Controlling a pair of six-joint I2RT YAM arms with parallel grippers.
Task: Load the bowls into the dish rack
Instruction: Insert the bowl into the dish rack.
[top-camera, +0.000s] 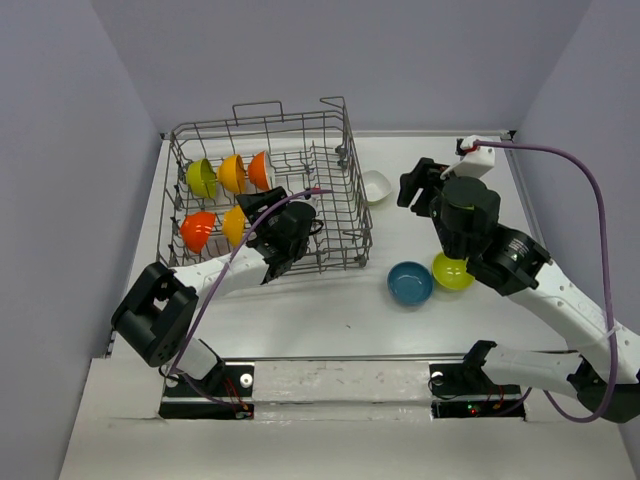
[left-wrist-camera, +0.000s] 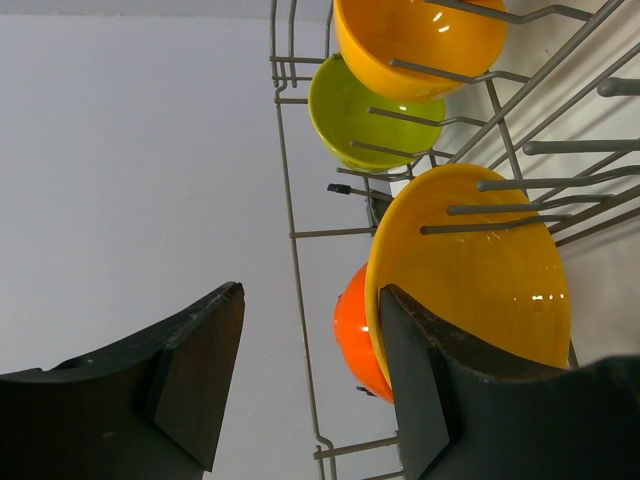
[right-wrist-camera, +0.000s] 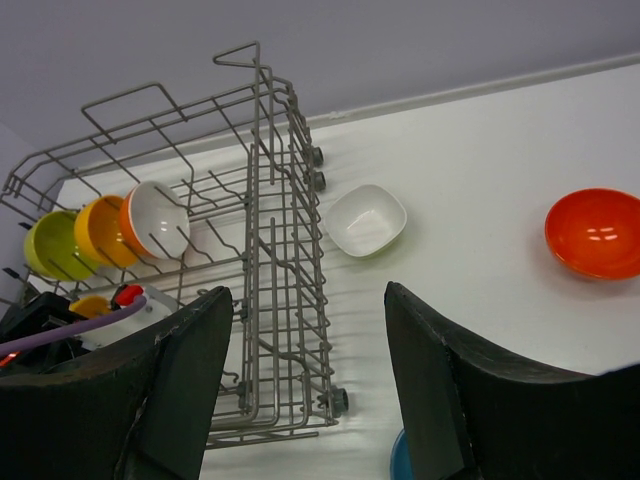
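The grey wire dish rack (top-camera: 330, 150) stands at the back left with several bowls on edge in its tines: lime green (top-camera: 201, 178), orange-yellow (top-camera: 232, 173), red-orange (top-camera: 260, 170), red-orange (top-camera: 197, 231) and orange-yellow (top-camera: 234, 225). My left gripper (top-camera: 258, 208) is inside the rack, open (left-wrist-camera: 310, 300). Its right finger (left-wrist-camera: 420, 380) sits against the rim of the nearest orange-yellow bowl (left-wrist-camera: 470, 280), which rests in the tines. My right gripper (top-camera: 412, 185) hangs open (right-wrist-camera: 307, 300) above the table beside the rack, holding nothing. A white bowl (right-wrist-camera: 366, 220) and a red-orange bowl (right-wrist-camera: 594, 233) lie below it.
A teal bowl (top-camera: 410, 283) and a lime green bowl (top-camera: 452, 271) sit on the table right of the rack, near my right arm. The white bowl (top-camera: 376, 186) lies close to the rack's right wall. A purple cable (top-camera: 590, 200) loops off the right arm.
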